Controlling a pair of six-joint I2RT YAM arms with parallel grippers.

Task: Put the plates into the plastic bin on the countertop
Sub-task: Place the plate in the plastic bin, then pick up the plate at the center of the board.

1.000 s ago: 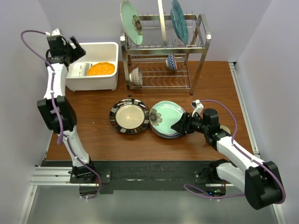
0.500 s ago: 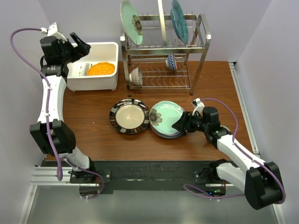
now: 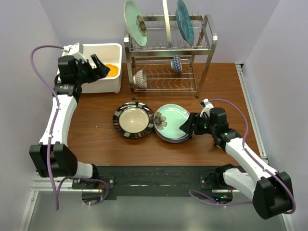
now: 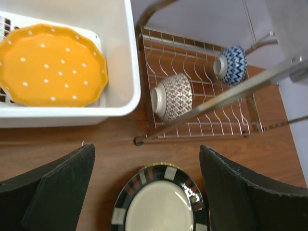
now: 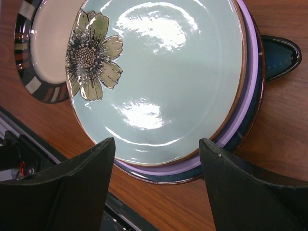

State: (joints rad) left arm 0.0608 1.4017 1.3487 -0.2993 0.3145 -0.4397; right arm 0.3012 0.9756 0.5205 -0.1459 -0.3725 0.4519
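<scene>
1. The left tool (image 3: pixel 98 70) (image 4: pixel 147 151) hangs above the plastic bin (image 3: pixel 103 46) (image 4: pixel 130 57) at the far left of the bench (image 3: pixel 96 134), its jaws spread wide and empty.
2. The orange dotted plate (image 3: pixel 112 70) (image 4: pixel 50 65) lies flat in the bin, below that tool.
3. The black-striped plate (image 3: pixel 133 120) (image 4: pixel 161 204) lies on the bench, nearer than the bin and well apart from the left tool.
4. The right tool (image 3: pixel 185 129) (image 5: pixel 156 144) sits low at the right edge of a stack of plates, jaws well apart and gripping nothing; the stack's rim lies just ahead of the fingertips.
5. In that stack, a flowered pale green plate (image 3: pixel 172 120) (image 5: pixel 159 72) tops the lavender plate (image 5: pixel 252 82) and the dark blue plate (image 5: pixel 281 55).
</scene>
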